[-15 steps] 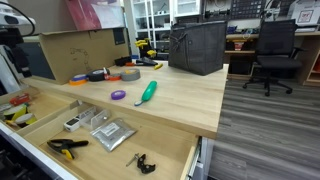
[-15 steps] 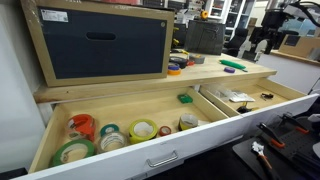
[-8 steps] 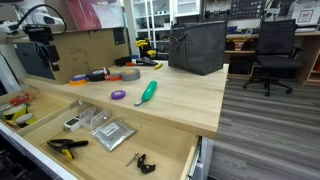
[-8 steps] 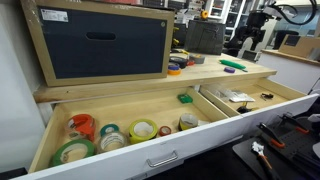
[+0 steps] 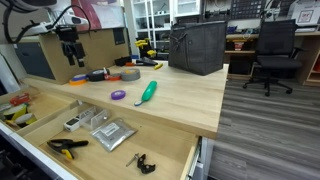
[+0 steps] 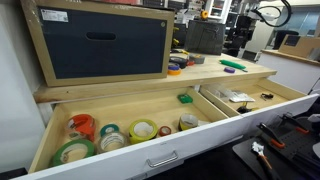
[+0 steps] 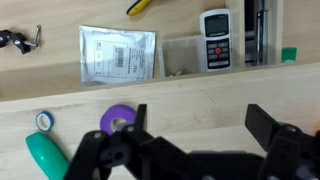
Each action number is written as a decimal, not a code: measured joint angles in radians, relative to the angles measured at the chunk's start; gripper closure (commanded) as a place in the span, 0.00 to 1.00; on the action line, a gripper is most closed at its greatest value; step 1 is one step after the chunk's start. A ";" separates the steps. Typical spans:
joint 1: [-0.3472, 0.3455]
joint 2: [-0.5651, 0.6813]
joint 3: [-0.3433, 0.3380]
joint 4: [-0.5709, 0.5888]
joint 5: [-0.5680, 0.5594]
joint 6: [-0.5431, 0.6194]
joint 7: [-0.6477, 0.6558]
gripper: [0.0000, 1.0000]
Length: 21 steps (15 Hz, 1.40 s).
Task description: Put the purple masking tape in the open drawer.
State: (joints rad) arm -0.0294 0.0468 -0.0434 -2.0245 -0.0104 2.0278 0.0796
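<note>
While the drawer [image 5: 28, 100] waits open at the near left of the surface [image 5: 180, 100], the hand [image 5: 68, 47] has swung rightward from the frame's edge in the past second. It now hangs over bare wood, jaws spread wide and empty. Right of it and nearer, the purple tape [image 5: 118, 95] lies flat on the wood, untouched, just beside the green-handled tool [image 5: 147, 93]. Seen from the wrist, it sits off to one side of the open hand, not between its fingers. The approach appears under way; centring, descent and grasp remain, then the carry back left to the drawer.
</note>
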 measured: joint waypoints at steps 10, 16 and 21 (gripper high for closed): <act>-0.076 0.174 -0.062 0.120 -0.017 0.000 -0.058 0.00; -0.091 0.215 -0.063 0.146 -0.015 -0.002 -0.061 0.00; -0.081 0.218 -0.059 0.132 -0.016 0.007 -0.047 0.00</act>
State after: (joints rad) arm -0.1101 0.2652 -0.1028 -1.8926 -0.0264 2.0345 0.0329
